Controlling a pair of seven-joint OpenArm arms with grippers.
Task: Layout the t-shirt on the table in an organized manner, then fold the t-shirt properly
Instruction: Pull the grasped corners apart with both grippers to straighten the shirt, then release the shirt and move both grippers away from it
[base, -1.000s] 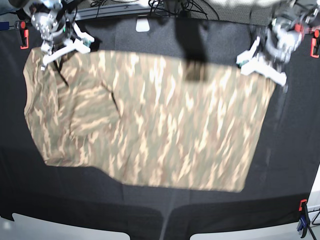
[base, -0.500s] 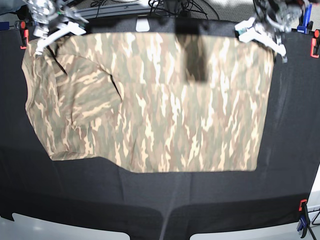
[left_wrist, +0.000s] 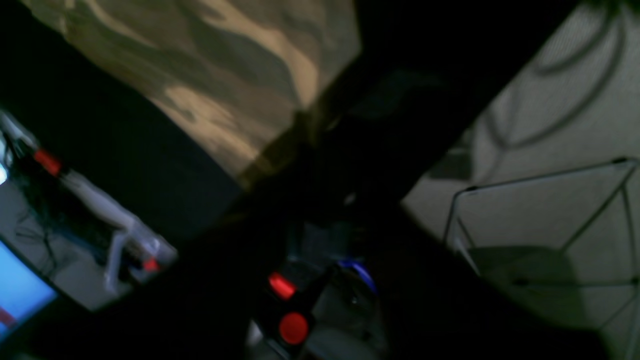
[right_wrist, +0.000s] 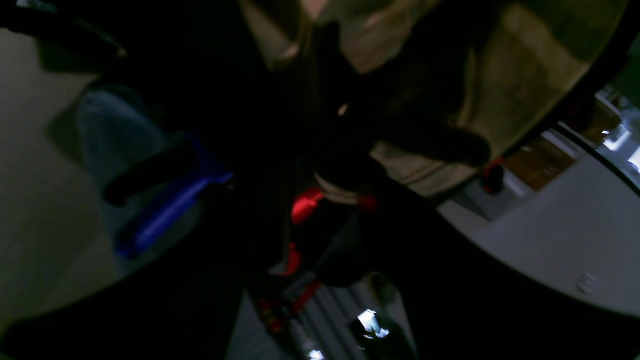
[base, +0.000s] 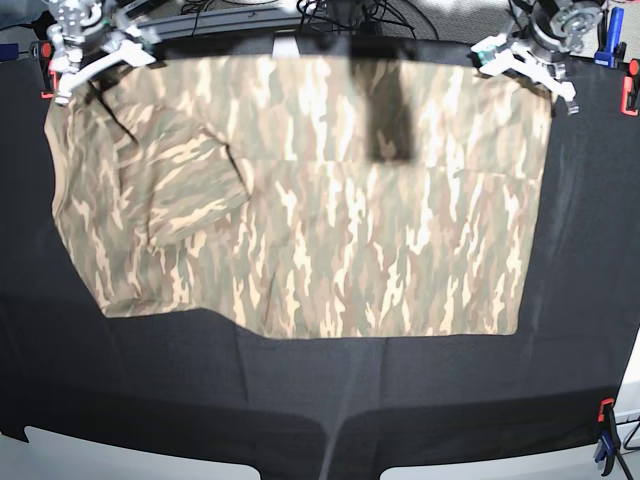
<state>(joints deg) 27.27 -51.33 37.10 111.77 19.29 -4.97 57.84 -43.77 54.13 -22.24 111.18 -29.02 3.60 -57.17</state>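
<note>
Across the far half of the table (base: 300, 400) the t-shirt (base: 320, 220) lies spread flat, one sleeve folded over near the left edge. Left gripper (base: 527, 62) and right gripper (base: 92, 62) sit at its far corners; the left jaw is still nearly shut, but honestly can't tell whether the right one is gripping or parted.

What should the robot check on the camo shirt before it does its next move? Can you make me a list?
1. T-shirt spread across the table: ok, mostly flat.
2. Sleeve lying neatly: not ok, it is folded over onto the body.
3. Hem edge nearest the camera straight: ok on one side, wavy toward the sleeve side.
4. Left gripper let go of the far corner: cannot tell.
5. Right gripper let go of its corner: cannot tell.
6. Wrist views usable: not ok, dark and blurred.
</note>
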